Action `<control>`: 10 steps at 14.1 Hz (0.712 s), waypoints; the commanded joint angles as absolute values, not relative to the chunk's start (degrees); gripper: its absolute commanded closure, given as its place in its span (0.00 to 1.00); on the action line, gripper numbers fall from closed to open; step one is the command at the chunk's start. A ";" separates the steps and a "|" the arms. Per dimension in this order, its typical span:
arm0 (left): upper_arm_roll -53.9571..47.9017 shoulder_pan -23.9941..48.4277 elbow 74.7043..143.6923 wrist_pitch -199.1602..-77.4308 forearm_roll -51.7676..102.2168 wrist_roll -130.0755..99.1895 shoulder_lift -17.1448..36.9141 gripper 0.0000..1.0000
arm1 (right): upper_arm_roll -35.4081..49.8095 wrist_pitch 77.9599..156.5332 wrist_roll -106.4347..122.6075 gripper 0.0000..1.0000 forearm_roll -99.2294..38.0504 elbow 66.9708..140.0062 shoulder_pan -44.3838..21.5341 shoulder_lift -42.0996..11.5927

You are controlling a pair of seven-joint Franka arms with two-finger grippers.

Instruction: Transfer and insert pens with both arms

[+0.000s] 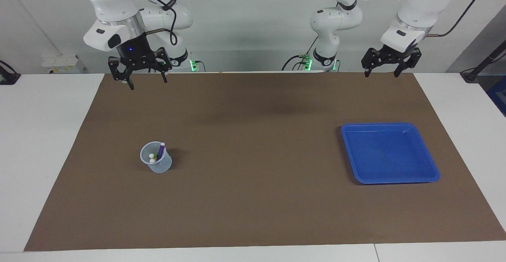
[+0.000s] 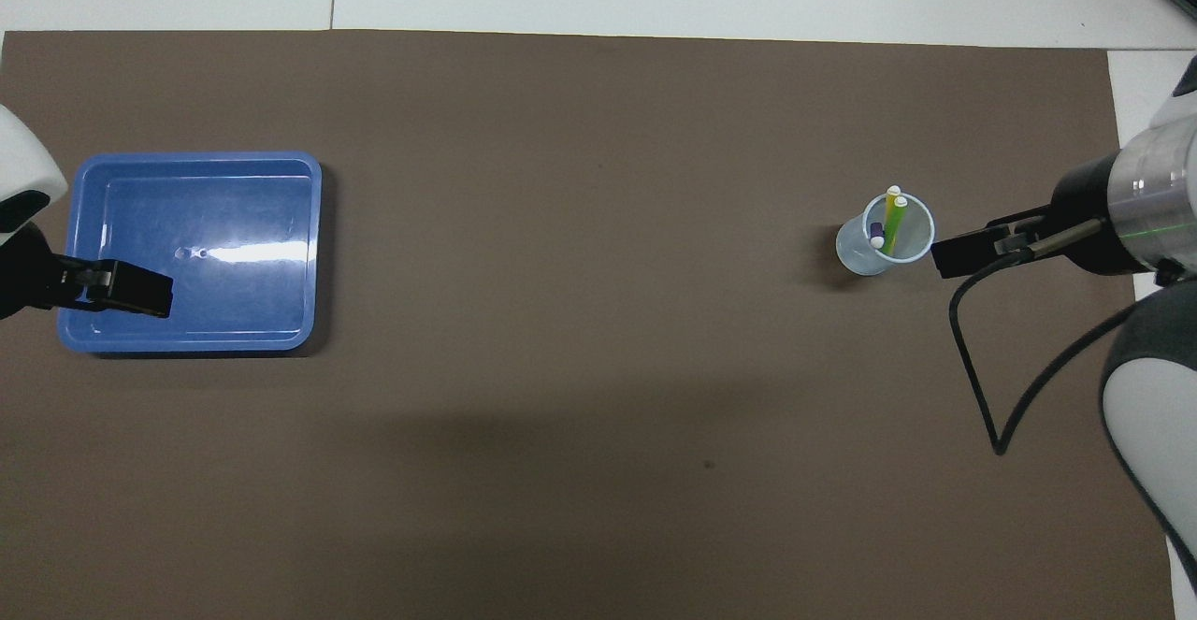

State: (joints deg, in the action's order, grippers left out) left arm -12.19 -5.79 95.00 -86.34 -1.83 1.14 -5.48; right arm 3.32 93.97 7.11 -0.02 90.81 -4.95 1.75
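— Three slim marker pens [image 1: 159,153], yellow, purple and green, stand in our small clear plastic cup [image 1: 156,162] toward the right arm's end of the bench.

— Both the left gripper [image 1: 389,68] and right gripper [image 1: 138,73] hang wide, empty. The light cup may tip. The green pen shows plainly.

A wide brown paper-like mat [image 1: 253,198] covers most of my white table [image 1: 43,135]; on it, toward my left arm's end, lies a shallow square blue plastic tray [image 1: 432,172] [image 2: 315,255], glossy inside. Toward my right arm's end stands a small clear plastic cup [image 1: 162,166] [image 2: 856,255], upright on the mat; cup and tray sit well apart.
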 commanded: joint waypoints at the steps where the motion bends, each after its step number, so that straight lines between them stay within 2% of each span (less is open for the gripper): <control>1: -12.04 -5.89 96.68 -86.22 -1.58 1.67 -7.29 0.00 | 3.25 94.04 6.06 0.00 0.26 91.05 -5.45 2.29; 4: -9.51 -3.62 96.68 -86.13 -1.58 1.67 -7.64 0.00 | 3.25 94.04 6.06 0.00 0.26 91.05 -5.71 2.29; 7: 0.59 6.75 96.94 -86.39 -1.58 1.67 -7.82 0.00 | 3.25 94.04 6.06 0.00 0.26 91.05 -5.71 2.37; 10: 1.05 7.21 96.94 -86.31 -1.58 1.67 -7.82 0.00 | 3.25 94.04 6.06 0.00 0.26 91.05 -5.71 2.29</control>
State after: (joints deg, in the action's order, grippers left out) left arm -0.27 5.73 95.02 -86.33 -1.77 1.22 -6.08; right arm 3.33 93.97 7.11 -0.02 90.81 -5.58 1.75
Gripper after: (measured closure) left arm 0.000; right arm 0.000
